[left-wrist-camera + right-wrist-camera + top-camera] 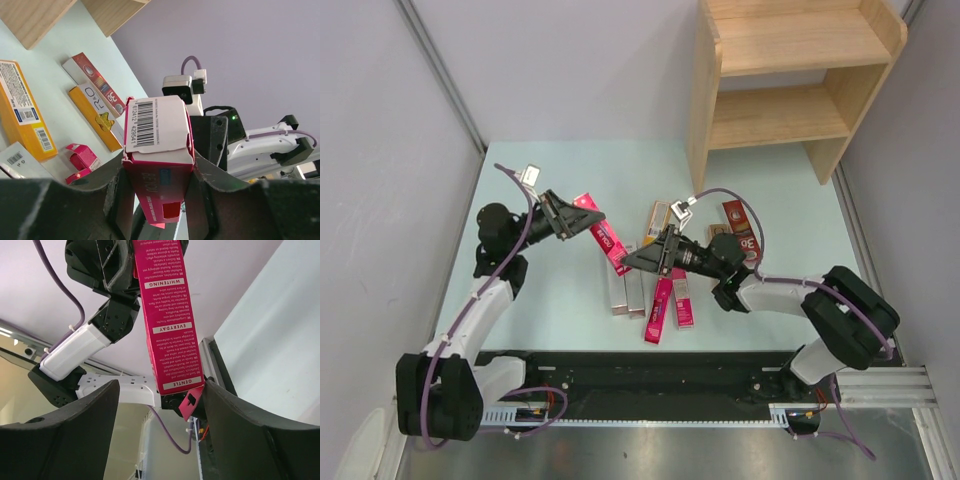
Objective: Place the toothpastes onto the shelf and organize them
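Handover step, judged: left pincer (568,215) clamped pink carton (604,236); right pincer (638,260) gaped open around its free end. Next needed: right closing, left releasing, then shelf (775,120).

White arms (485,305), black joints (845,315), purple cables (723,190)

Pale green table (570,200), scattered toothpaste cartons (658,310), wooden shelf (800,40)

Shelf (800,60) top cropped by top-view edge, pink carton (157,125) rear end hidden betw. left tool's (160,172) fingers in left wrist view & its upper end cut at right wrist frame top, dark red carton (738,222) partly lost behind right arm (780,290).
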Robot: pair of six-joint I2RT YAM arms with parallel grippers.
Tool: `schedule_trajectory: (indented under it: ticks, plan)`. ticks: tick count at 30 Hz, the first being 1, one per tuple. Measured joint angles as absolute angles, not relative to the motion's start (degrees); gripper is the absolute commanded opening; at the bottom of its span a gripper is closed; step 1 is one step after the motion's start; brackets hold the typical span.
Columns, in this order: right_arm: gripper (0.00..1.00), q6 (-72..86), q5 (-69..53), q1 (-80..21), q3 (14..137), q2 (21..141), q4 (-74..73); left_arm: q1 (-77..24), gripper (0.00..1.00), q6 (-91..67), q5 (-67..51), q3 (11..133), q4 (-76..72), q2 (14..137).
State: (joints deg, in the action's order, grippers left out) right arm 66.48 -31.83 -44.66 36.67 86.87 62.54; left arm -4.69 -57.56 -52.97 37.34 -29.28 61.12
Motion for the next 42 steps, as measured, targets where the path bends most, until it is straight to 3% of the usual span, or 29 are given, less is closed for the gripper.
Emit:
schedule_trajectory:
  ticks: [1, 12, 32, 42]
  plan:
    - [0.63, 66.7, -31.7, -45.0, 36.7, 87.4, 63.1, -4.7, 0.41, -57.7, -53.0, 37.1, -29.6, 61.2]
    - [0.5, 72.8, -30.9, -47.2, 36.7, 96.1, 72.5, -4.7, 0.42, -61.8, -53.4, 34.3, -34.4, 62.6]
    - [0.57, 74.8, -28.4, -46.5, 33.6, 96.0, 74.8, -4.6, 0.43, -63.2, -53.4, 31.8, -37.1, 63.0]
    - [0.47, 74.3, -27.3, -46.4, 33.6, 95.5, 74.8, -4.6, 0.43, -65.0, -54.2, 29.3, -39.5, 63.0]
